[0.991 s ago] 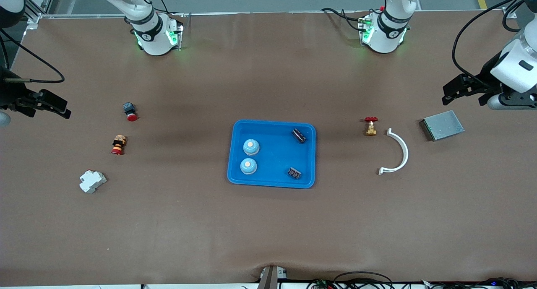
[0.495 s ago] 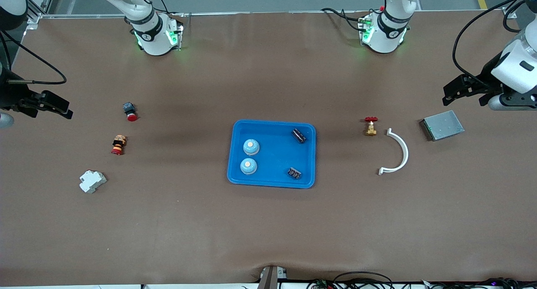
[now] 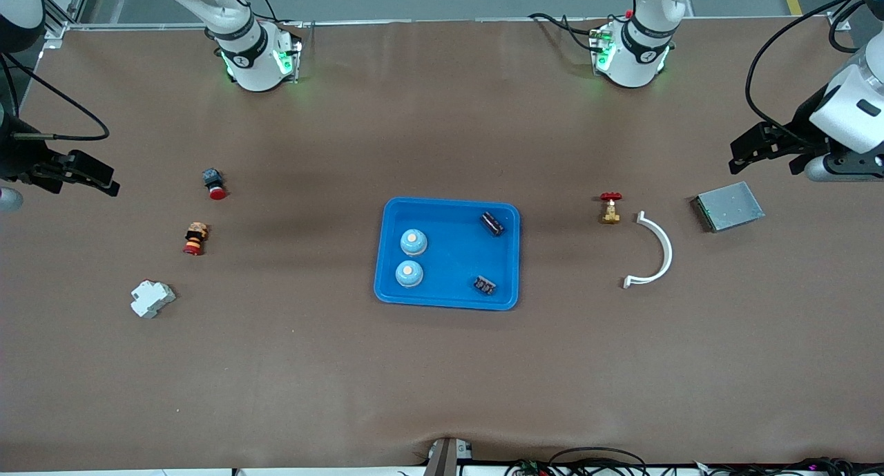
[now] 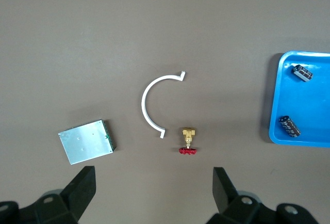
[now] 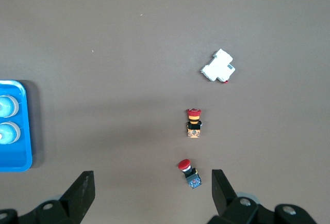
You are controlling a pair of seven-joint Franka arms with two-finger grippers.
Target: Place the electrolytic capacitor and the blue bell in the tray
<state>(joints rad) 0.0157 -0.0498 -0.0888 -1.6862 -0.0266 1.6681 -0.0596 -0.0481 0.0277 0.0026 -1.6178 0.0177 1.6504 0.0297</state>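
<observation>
2 bells (image 3: 411, 257) and 2 capacitors (image 3: 489, 253) already in tray (image 3: 449, 300) — task looks done; left gripper (image 3: 749, 150) and right gripper (image 3: 88, 175) wait at table ends, jaws open, empty.

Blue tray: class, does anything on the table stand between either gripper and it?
Yes. Between the left gripper and the tray lie a white curved piece and a brass valve; between the right gripper and the tray, two red-capped buttons.
</observation>
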